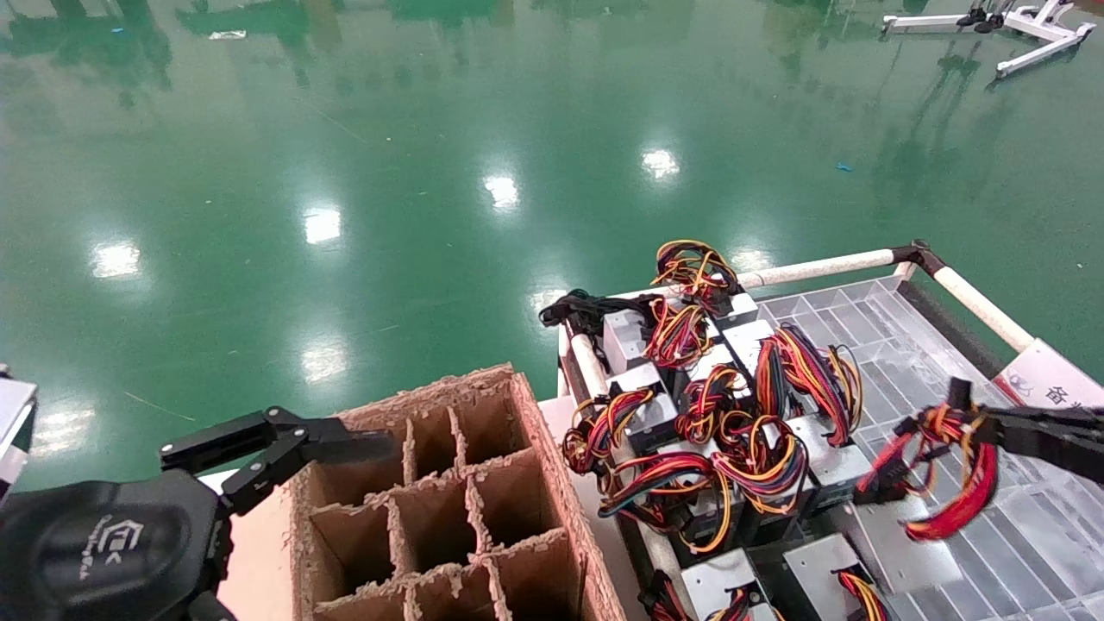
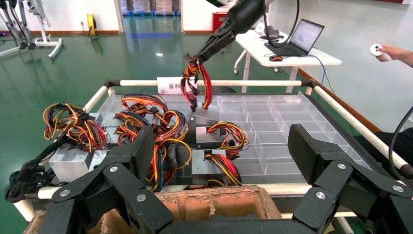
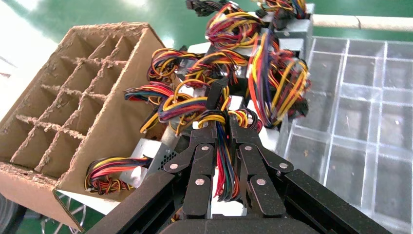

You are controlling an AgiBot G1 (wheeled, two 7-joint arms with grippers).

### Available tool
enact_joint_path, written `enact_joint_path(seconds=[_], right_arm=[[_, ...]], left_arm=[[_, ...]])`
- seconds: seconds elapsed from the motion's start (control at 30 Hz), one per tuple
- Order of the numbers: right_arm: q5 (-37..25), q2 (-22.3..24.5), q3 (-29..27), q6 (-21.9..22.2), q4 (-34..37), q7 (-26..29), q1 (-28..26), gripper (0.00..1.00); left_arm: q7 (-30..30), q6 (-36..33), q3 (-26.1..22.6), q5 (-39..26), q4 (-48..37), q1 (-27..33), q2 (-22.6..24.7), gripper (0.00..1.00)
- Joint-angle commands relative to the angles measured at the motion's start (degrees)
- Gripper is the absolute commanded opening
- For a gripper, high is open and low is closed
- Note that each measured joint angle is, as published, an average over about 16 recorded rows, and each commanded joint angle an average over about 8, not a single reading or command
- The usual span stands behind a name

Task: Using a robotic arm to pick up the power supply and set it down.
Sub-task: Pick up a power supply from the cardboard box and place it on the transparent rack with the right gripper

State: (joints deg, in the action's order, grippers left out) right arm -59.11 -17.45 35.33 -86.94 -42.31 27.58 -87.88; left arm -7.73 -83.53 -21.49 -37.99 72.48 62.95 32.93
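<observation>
R hand [image 3: 221,146] is pinched tight on the cable bundle [image 1: 953,470] of a power supply [image 1: 906,548] — fingers pressed onto the red/yellow/black wires. The grey PSU box sits tilted under the bundle on the clear divider tray [image 1: 1018,552]; can't tell if it's touching or just off it. Other PSUs w/ tangled cables [image 1: 716,431] crowd the tray's near-left part. L hand [image 1: 285,448] is spread wide, idle over the edge of the cardboard cell box [image 1: 457,517] — nothing in it.
</observation>
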Motion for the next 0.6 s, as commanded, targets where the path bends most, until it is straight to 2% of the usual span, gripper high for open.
enact_joint_path(seconds=[0.03, 0.6], right_arm=[[1.63, 0.76, -0.24, 0.45, 0.60, -0.46, 1.96, 0.00], [14.33, 10.18, -0.30, 1.46, -1.06, -2.45, 15.26, 0.00]], left_arm=[[0.00, 0.00, 0.00, 0.00, 0.00, 0.00, 0.00, 1.00], [0.00, 0.00, -0.01, 0.01, 0.00, 0.00, 0.00, 1.00]])
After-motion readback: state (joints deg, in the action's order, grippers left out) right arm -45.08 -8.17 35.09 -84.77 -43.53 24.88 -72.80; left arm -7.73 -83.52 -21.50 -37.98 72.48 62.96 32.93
